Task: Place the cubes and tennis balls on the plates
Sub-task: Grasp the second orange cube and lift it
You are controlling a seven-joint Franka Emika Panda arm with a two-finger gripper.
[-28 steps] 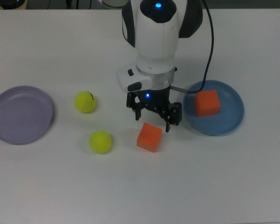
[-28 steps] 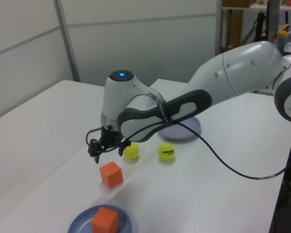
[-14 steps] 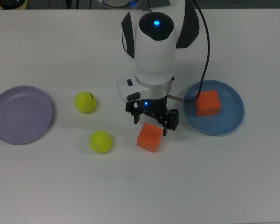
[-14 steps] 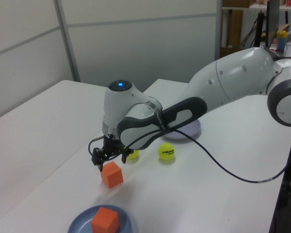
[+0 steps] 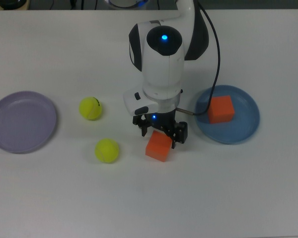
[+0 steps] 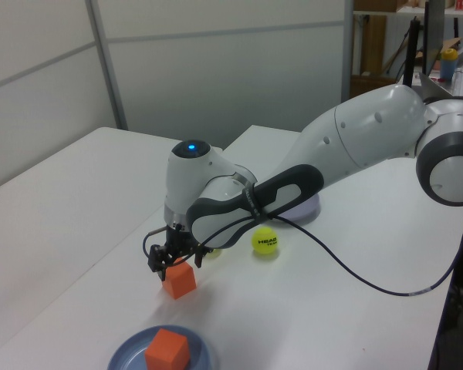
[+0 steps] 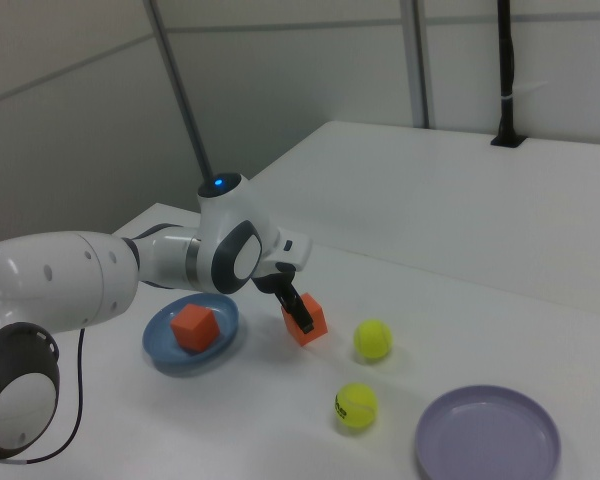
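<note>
My gripper (image 5: pixel 161 132) sits spread open astride the loose cube (image 5: pixel 158 147) at the top view's centre; off-centre fingers could nudge it skidding away when closing.

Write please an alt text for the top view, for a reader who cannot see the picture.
A white robot arm's black two-finger gripper straddles an orange cube on a white table. A second orange cube sits on a blue plate at the top view's right; two yellow-green tennis balls and an empty lavender plate lie at its left.
</note>
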